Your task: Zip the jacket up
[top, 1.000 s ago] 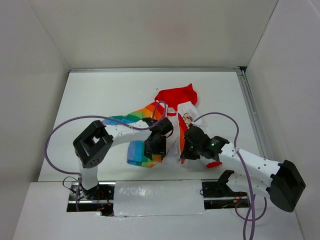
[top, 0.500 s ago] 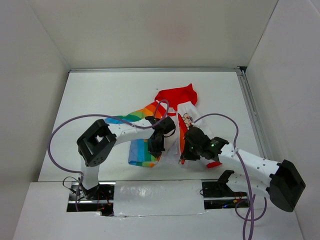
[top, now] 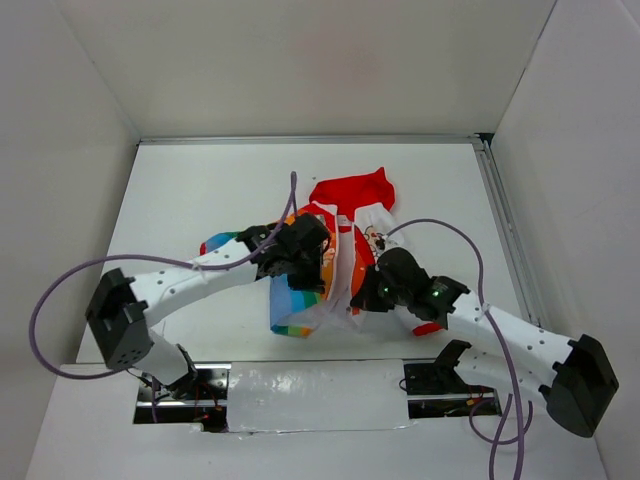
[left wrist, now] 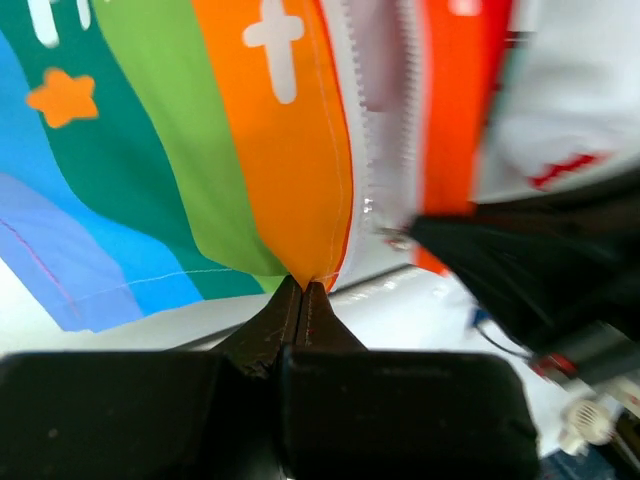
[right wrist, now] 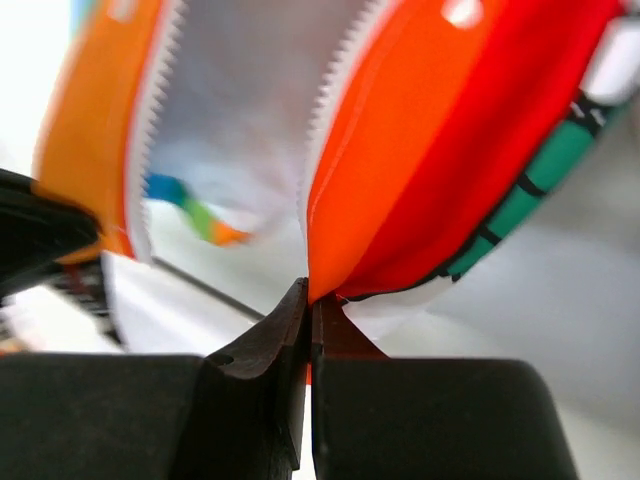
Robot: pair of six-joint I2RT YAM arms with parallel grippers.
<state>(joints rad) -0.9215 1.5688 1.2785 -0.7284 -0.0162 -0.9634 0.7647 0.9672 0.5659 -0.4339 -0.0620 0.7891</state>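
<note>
Left gripper (left wrist: 302,290) farther forward; jacket (top: 352,190) unzipped.

From above, my left gripper (top: 320,263) and right gripper (top: 364,298) are covering the jacket (top: 352,190) along its front, but the lower end of that front is showing below them. In my left wrist view the jacket is running off the top and left edges. A dark shape (left wrist: 520,270) at the right, perhaps my other gripper, is blurring across the white panel. In my right wrist view the zipper teeth (right wrist: 335,80) are smearing toward the top edge, and the coloured patch (right wrist: 190,210) behind the opening is showing too soft to name.
</note>
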